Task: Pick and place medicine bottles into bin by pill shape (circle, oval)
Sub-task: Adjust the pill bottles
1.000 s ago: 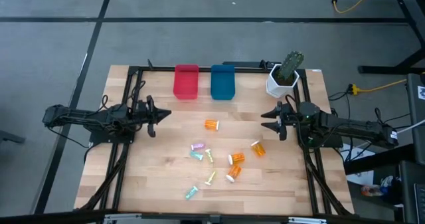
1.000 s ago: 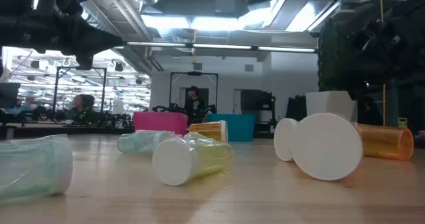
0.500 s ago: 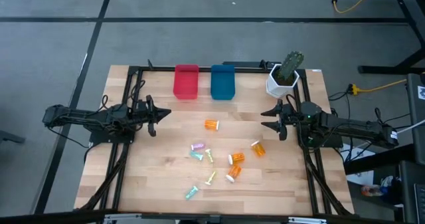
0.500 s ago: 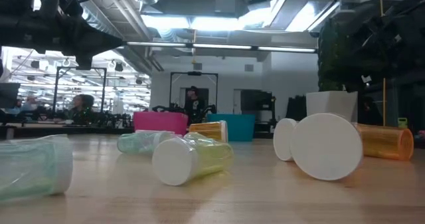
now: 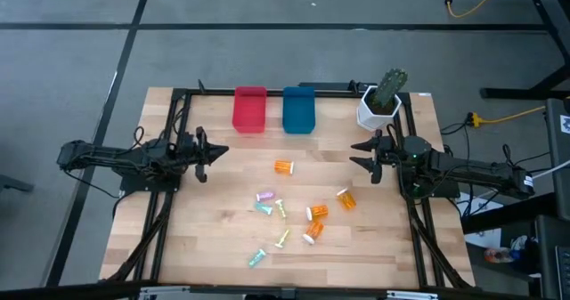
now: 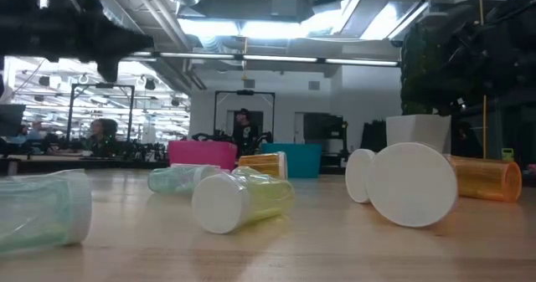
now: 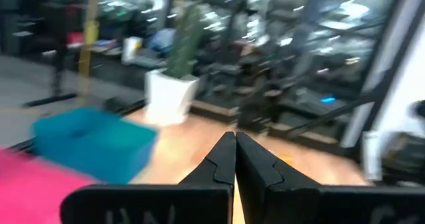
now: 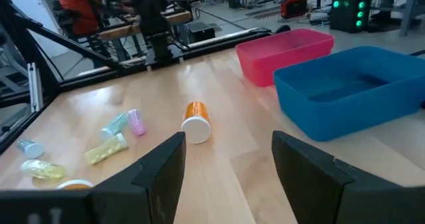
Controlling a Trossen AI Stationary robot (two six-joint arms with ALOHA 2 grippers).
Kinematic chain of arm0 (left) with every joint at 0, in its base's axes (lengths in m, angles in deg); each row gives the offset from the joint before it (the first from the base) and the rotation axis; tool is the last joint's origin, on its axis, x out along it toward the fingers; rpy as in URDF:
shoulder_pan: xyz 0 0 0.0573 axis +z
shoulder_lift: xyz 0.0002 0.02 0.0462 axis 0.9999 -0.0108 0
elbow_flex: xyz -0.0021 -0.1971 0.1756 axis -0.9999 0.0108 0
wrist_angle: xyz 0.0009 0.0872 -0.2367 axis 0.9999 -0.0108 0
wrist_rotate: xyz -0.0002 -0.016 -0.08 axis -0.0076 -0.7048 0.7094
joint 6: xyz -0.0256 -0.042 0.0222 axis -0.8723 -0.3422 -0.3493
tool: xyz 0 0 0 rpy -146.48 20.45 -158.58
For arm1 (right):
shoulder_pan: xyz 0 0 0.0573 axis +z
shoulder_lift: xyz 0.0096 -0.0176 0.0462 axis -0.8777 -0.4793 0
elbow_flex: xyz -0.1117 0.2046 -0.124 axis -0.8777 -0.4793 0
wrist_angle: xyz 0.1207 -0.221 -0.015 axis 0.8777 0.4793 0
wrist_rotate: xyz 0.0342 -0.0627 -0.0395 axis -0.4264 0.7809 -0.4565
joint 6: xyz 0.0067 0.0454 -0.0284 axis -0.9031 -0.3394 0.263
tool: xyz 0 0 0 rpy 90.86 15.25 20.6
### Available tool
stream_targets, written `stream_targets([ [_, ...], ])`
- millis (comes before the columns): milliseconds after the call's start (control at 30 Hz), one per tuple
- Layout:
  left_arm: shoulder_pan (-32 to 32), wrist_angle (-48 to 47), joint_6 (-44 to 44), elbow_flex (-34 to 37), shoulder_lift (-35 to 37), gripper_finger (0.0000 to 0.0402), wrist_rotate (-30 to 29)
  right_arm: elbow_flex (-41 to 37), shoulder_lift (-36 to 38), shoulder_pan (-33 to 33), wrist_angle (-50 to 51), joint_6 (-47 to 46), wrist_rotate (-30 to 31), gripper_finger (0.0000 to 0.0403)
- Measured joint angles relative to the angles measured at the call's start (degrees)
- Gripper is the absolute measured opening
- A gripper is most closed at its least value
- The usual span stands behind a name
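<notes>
Several small bottles lie on their sides mid-table. An orange one point(image 5: 283, 166) lies farthest back and also shows in the right wrist view point(image 8: 196, 119). Pink point(image 5: 264, 196), teal point(image 5: 263, 207) and yellow point(image 5: 280, 209) ones lie together, with orange ones point(image 5: 317, 212) point(image 5: 346, 198) to their right. More point(image 5: 283, 239) point(image 5: 256, 257) lie nearer the front edge. My left gripper point(image 5: 216, 151) is shut and empty at the table's left, above the wood; it also shows in its own wrist view point(image 7: 234, 144). My right gripper point(image 5: 355, 155) is open and empty at the right, its fingers either side of nothing point(image 8: 229, 161).
A pink bin point(image 5: 249, 109) and a blue bin point(image 5: 298, 110) stand side by side at the far edge. A white pot with a cactus point(image 5: 378, 111) stands at the far right, close behind my right arm. Black frame rails point(image 5: 169, 202) run along both table sides.
My left gripper has risen a little, still shut. My right gripper has shifted slightly toward the far edge, still open. No bottle has moved.
</notes>
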Motion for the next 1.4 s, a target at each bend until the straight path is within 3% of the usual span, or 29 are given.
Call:
stream_targets([
  [100,-0.02,-1.66,0.09,-3.91,-0.88,0.0000,2.21,0.00,0.00,0.00,0.00,-0.66,0.09,0.0225],
  [200,0.00,-9.08,1.02,-10.94,-4.33,0.0000,2.22,0.00,0.00,0.00,-0.09,-0.69,0.09,0.0225],
  [433,-0.02,-26.30,1.05,-26.77,-19.20,0.0000,2.87,0.00,0.00,0.00,-1.24,-0.70,0.09,0.0225],
  [567,-0.99,-34.05,-2.51,-31.74,-26.44,0.0000,4.79,0.00,0.00,0.00,-1.27,-0.72,0.07,0.0225],
  [767,-4.96,-33.85,-4.07,-32.89,-33.46,0.0000,10.37,0.00,-0.02,0.00,-0.78,-0.88,0.04,0.0225],
  [1400,-24.61,-26.12,-22.48,-32.89,-54.17,0.0000,10.84,0.00,-0.02,0.00,-0.77,-5.42,-0.04,0.0225],
])
